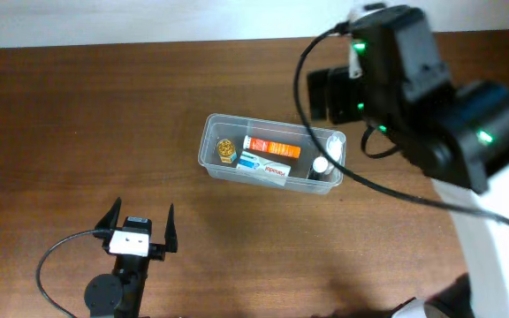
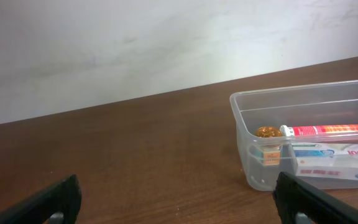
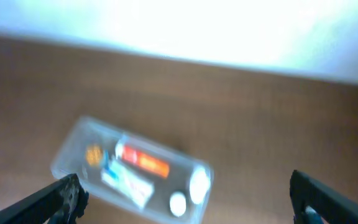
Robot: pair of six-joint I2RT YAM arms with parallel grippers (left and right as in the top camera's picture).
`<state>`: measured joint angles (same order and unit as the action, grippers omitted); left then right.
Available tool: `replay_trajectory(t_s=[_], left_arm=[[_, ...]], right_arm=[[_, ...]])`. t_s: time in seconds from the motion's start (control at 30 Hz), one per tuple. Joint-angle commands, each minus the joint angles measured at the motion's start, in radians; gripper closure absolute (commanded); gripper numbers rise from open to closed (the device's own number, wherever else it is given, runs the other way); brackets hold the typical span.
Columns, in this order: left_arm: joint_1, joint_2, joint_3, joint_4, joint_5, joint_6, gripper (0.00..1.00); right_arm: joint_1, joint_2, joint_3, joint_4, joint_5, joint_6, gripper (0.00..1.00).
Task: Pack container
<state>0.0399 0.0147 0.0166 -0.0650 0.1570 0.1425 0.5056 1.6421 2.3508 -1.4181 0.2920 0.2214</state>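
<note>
The clear plastic container (image 1: pixel 212 144) sits mid-table. Inside it lie a red-orange tube (image 1: pixel 272 147), a white-blue toothpaste box (image 1: pixel 263 166), a small gold item (image 1: pixel 226 152) and two white round items (image 1: pixel 322 166). It also shows in the left wrist view (image 2: pixel 247 146) and, blurred, in the right wrist view (image 3: pixel 64 155). My left gripper (image 1: pixel 140 222) is open and empty near the front left, apart from the container. My right gripper (image 3: pixel 182 199) is open and empty, high above the container; in the overhead view its fingers show, blurred, beside the arm's body.
The brown wooden table (image 1: pixel 78 115) meets a white wall (image 2: pixel 135 43) at the back. The right arm's black body (image 1: pixel 414 79) and its cable (image 1: pixel 387 190) hang over the container's right end. The left arm's cable (image 1: pixel 56 256) loops at the front left.
</note>
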Motion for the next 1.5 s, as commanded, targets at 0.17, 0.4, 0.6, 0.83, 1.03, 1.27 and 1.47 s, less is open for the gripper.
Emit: replay_trajectory(t_s=[0.17, 0.4, 0.6, 0.83, 1.03, 1.27, 1.47], left_arm=[[0.005, -0.01, -0.008, -0.001, -0.007, 0.02, 0.01], [0.005, -0.01, -0.008, -0.001, -0.007, 0.02, 0.01], [0.005, -0.01, -0.008, -0.001, -0.007, 0.02, 0.01], [0.005, -0.01, -0.008, -0.001, -0.007, 0.02, 0.01], [0.005, -0.01, -0.008, -0.001, -0.007, 0.02, 0.01], [0.005, -0.01, -0.008, -0.001, -0.007, 0.02, 0.01], [0.005, -0.01, -0.008, -0.001, -0.007, 0.02, 0.01]], right_arm=[[-0.095, -0.228, -0.193, 0.391, 0.055, -0.004, 0.02], [-0.275, -0.5, -0.634, 0.697, -0.062, -0.004, 0.02], [-0.404, -0.751, -1.055, 0.943, -0.091, -0.004, 0.02], [-0.455, -1.034, -1.497, 1.17, -0.101, -0.004, 0.02], [-0.455, -1.244, -1.825, 1.334, -0.106, -0.004, 0.02], [-0.456, -1.415, -2.079, 1.424, -0.183, -0.004, 0.02], [-0.456, -1.506, -2.186, 1.423, -0.238, -0.005, 0.02]])
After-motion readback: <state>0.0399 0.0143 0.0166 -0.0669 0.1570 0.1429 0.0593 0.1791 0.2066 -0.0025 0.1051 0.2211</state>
